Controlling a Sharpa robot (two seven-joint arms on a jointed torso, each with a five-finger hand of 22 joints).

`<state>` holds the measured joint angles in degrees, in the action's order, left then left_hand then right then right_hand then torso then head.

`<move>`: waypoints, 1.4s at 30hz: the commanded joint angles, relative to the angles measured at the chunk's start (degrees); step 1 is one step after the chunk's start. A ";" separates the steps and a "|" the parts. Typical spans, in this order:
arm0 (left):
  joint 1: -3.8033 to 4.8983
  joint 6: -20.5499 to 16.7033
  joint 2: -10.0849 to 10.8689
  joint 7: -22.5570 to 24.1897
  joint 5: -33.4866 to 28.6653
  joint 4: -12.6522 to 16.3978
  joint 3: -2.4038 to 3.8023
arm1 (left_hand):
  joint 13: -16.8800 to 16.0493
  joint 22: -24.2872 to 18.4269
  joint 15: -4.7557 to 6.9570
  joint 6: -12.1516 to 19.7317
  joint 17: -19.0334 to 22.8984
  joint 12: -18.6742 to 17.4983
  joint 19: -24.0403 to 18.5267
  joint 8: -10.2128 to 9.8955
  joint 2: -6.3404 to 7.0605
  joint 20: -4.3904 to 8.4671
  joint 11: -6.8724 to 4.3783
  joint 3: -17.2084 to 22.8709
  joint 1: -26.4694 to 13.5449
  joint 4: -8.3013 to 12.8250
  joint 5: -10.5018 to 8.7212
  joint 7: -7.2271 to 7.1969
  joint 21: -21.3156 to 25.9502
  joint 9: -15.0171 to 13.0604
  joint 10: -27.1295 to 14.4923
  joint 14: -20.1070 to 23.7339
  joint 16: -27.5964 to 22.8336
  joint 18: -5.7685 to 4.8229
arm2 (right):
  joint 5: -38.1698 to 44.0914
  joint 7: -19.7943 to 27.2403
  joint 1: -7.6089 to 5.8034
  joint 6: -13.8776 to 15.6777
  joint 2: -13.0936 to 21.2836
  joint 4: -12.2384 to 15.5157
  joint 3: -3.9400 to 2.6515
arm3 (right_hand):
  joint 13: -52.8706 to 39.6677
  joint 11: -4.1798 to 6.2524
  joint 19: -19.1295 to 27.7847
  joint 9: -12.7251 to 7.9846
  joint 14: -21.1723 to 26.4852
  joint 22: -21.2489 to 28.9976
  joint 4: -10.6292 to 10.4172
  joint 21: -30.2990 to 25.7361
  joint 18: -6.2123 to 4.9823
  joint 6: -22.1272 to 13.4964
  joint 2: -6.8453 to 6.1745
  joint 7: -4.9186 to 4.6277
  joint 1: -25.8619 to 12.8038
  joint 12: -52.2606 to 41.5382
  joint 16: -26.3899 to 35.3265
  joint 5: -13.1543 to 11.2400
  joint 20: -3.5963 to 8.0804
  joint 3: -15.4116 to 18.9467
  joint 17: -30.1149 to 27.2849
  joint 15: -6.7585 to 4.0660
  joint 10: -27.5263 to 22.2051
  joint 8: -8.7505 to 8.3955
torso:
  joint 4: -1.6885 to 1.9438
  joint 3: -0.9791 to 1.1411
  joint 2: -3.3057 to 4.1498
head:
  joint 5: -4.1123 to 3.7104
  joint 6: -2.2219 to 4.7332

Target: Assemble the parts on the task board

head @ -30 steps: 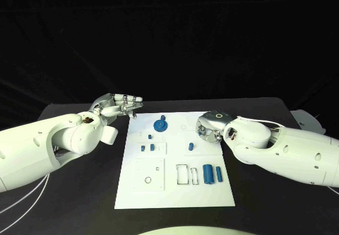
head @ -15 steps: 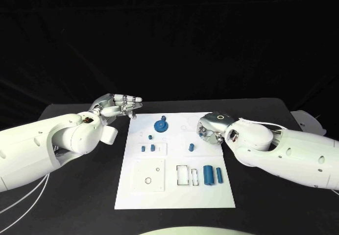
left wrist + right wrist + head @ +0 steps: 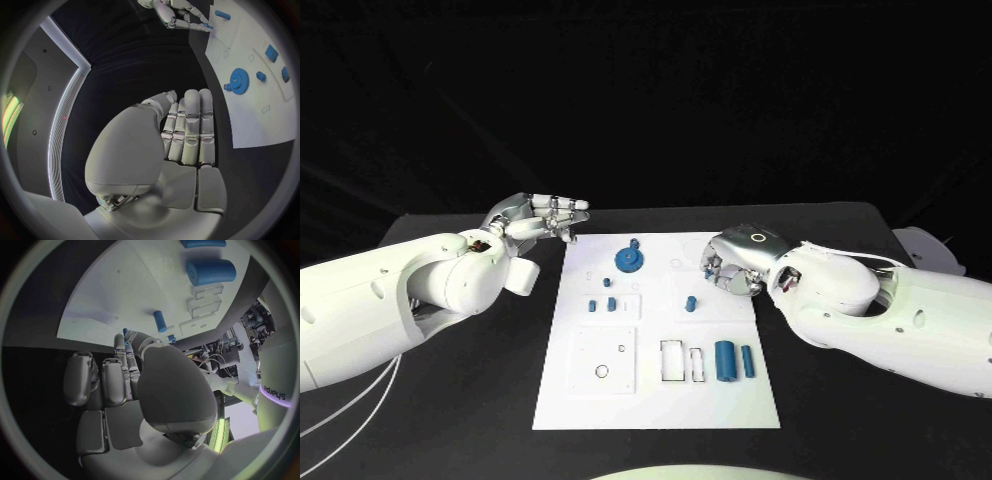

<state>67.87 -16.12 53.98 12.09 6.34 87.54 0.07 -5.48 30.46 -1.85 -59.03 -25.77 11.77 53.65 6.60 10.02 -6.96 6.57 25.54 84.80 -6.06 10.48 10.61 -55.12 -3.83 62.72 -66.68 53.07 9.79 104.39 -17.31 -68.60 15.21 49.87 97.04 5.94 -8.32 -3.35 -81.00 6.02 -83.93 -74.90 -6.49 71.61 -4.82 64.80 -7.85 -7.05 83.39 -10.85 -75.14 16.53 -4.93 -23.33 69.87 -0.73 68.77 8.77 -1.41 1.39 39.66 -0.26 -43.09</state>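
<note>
Cylinder [image 3: 726, 358] lengthwise on task board [image 3: 589, 400], pointing away

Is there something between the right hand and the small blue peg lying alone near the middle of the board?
Nothing visible. The right hand hovers over the task board's right edge, and only bare white board lies between it and the small blue peg.

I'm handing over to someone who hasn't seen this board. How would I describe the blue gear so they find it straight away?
Start at the white task board in the middle of the black table and go to its far end, toward the left hand. The blue gear lies there: a round toothed disc, the only flat wheel-shaped part, while the other blue parts nearer the robot are small pegs and cylinders.
</note>
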 commanded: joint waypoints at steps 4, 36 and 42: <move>0.04 1.22 -0.58 -0.09 -0.27 -0.29 0.03 | -0.08 -0.10 -0.09 0.41 0.09 0.33 -0.30 -0.25 -0.70 -0.13 0.17 -0.08 -0.04 0.31 -0.33 0.23 0.19 0.04 -0.49 0.48 -0.38 0.80 | 0.40 -0.21 -0.09 2.59 0.11 4.76 -0.09 | 0.11 0.08 -0.54 0.04 -2.53 -5.49 -0.01 0.59 0.90 0.53 0.01 -0.09 -0.54 0.32 -0.18 -0.29 0.06 -0.41 0.09 -0.45 0.52 0.29 | 0.07 0.04 -0.05 | 0.61 0.09; 0.03 1.97 -4.91 -0.20 -0.27 -1.79 0.00 | -0.09 -0.16 -0.15 0.49 0.19 0.41 -0.33 -0.25 -0.79 -0.17 0.22 -0.16 -0.15 0.31 -0.34 0.27 0.28 0.03 -0.60 0.49 -0.50 0.78 | -2.23 3.73 7.90 2.51 -13.44 2.56 0.71 | 0.29 0.05 -0.52 0.08 -2.53 -5.56 0.14 0.56 0.88 0.50 0.16 -0.15 -0.88 0.59 -0.18 -0.24 0.08 -0.72 -0.02 -0.46 0.64 0.16 | 0.28 -0.25 -0.04 | 10.46 -3.11; 0.03 2.07 -5.02 -0.28 -0.27 -1.84 -0.01 | -0.09 -0.16 -0.15 0.49 0.19 0.41 -0.33 -0.25 -0.79 -0.17 0.22 -0.16 -0.15 0.31 -0.34 0.27 0.28 0.03 -0.60 0.49 -0.50 0.78 | -2.23 3.74 8.35 1.79 -13.91 2.09 0.74 | 0.34 0.03 -0.56 0.09 -2.53 -5.62 0.17 0.65 0.90 0.46 0.19 -0.17 -0.97 0.66 -0.20 -0.24 0.07 -0.76 -0.03 -0.45 0.63 0.12 | 0.29 -0.18 -0.02 | 10.78 -3.44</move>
<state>67.85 -15.18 49.09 11.74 6.32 85.67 0.03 -5.52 30.36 -2.06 -58.83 -25.64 11.98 53.65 6.60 9.79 -6.96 6.78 25.55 84.57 -6.06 10.48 10.81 -55.13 -3.82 62.51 -66.47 52.80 9.79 102.01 -14.27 -60.36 17.89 36.12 99.20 6.67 -8.03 -3.28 -81.27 6.06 -83.93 -74.93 -6.33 72.00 -4.82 65.02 -7.48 -7.20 83.01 -10.39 -75.14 16.39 -4.81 -23.80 69.93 -0.73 69.09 8.61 -1.13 1.16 39.63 10.38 -46.40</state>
